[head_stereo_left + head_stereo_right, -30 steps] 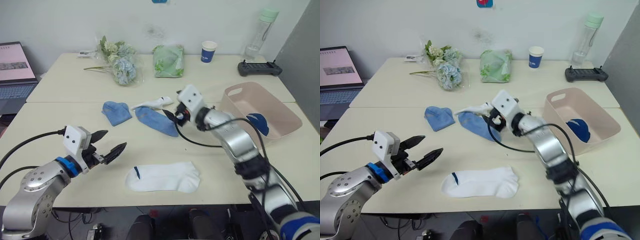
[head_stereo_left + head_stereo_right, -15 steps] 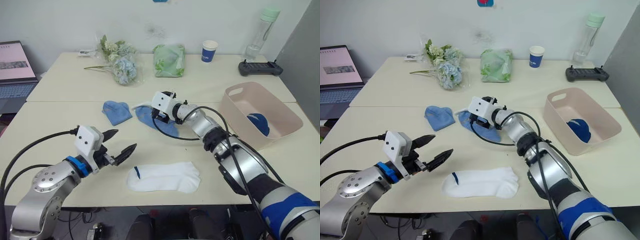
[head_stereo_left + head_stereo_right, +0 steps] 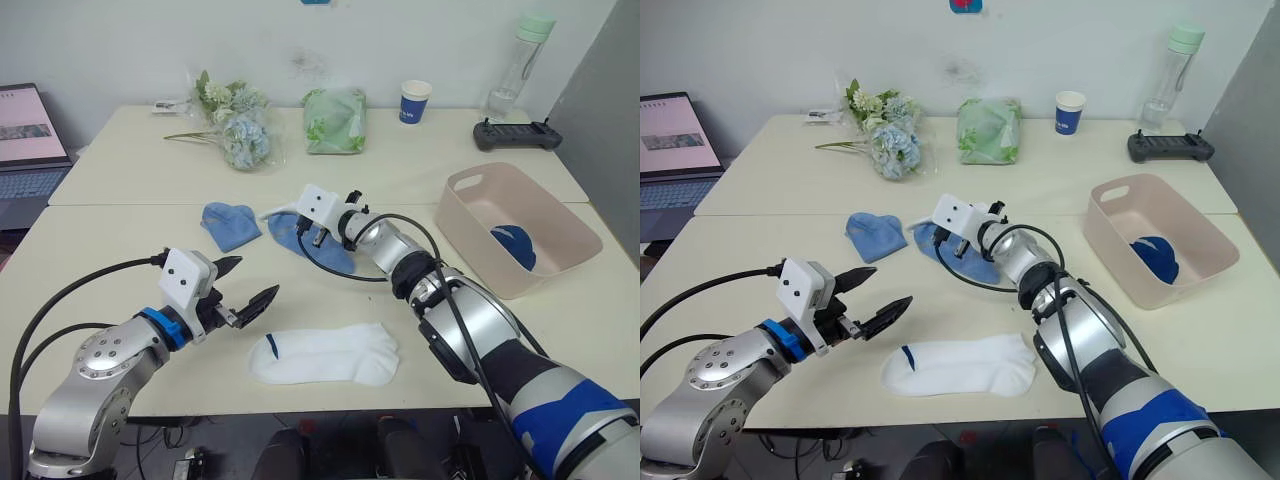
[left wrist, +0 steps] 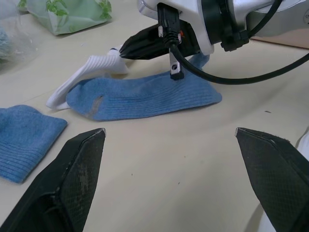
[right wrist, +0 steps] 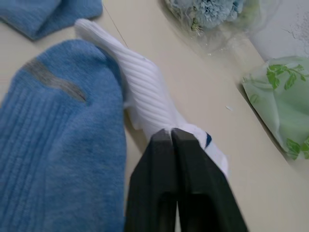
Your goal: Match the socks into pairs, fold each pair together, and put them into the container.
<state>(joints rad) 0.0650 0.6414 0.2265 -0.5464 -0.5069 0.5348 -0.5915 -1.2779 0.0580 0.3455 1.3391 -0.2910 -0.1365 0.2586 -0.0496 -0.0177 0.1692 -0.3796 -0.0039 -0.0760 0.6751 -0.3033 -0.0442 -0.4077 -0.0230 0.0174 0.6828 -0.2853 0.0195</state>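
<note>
Left pincer (image 3: pixel 243 303): fingers spread, above the counter (image 3: pixel 120 240), beside a flat white sock (image 3: pixel 325 355). Mid-counter: two blue socks (image 3: pixel 228 222), second white sock (image 5: pixel 154 108); right pincer (image 5: pixel 173 137) clenched just above it. Far right: tub (image 3: pixel 560 262) holding a navy pair (image 3: pixel 516 245).

Bright, even light; soft shadows.

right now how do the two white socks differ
The near white sock lies flat and spread out at the table's front; the far white sock is bunched narrow beside a light blue sock.

The near one lies free, just ahead of the open left gripper; the far one lies just below the shut right gripper.

Both are white with a small blue mark.
</note>
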